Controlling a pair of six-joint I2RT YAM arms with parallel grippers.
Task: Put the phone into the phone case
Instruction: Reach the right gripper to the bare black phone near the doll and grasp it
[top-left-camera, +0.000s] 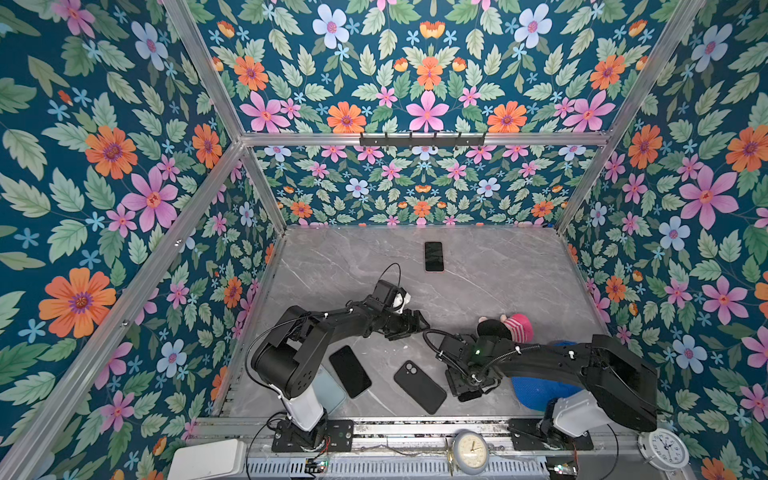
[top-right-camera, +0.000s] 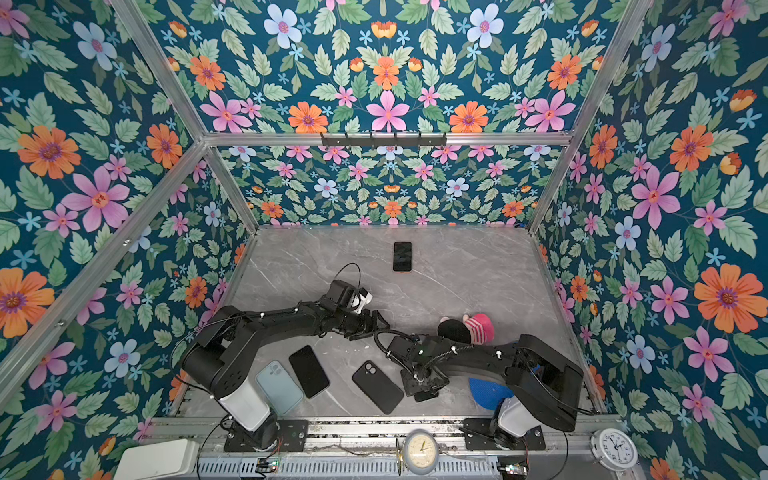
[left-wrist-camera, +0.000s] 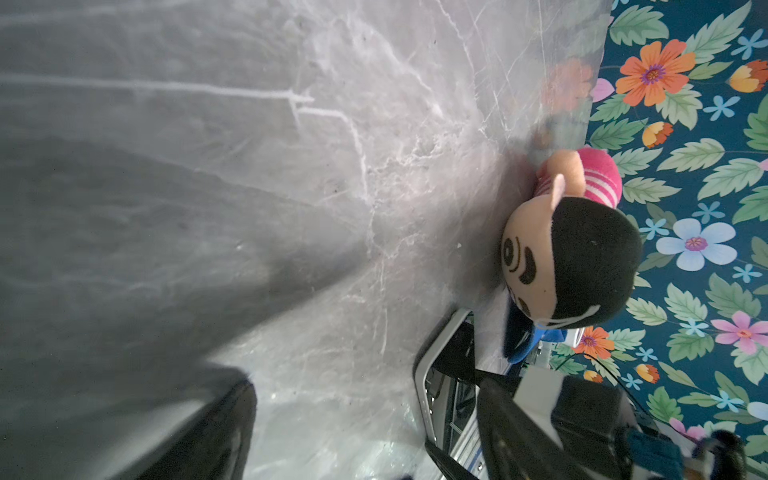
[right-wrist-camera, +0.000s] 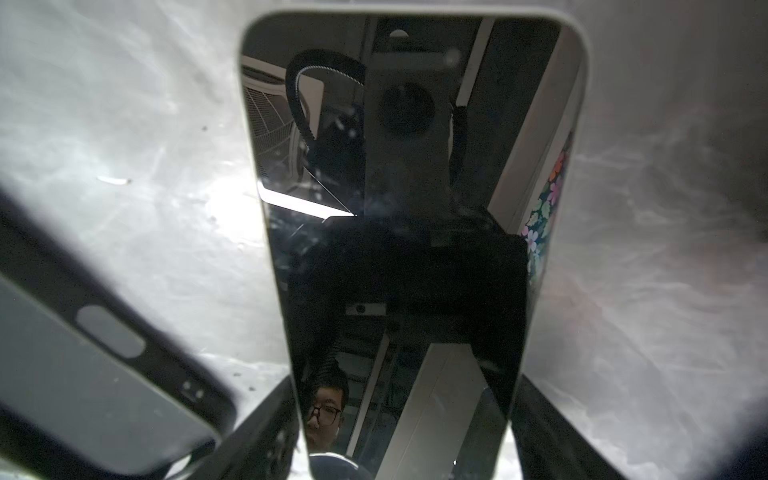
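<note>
The phone, dark screen up with a pale rim, fills the right wrist view. My right gripper is closing on it, one finger against each long edge. In both top views that gripper points down at the table's front, hiding most of the phone. The black phone case lies flat just left of it, its camera cut-out toward the back, and shows beside the phone. My left gripper hovers open and empty over the table's middle, behind the case.
A second black phone and a pale blue one lie front left by the left arm's base. Another phone lies near the back. A plush doll and a blue object sit by the right arm.
</note>
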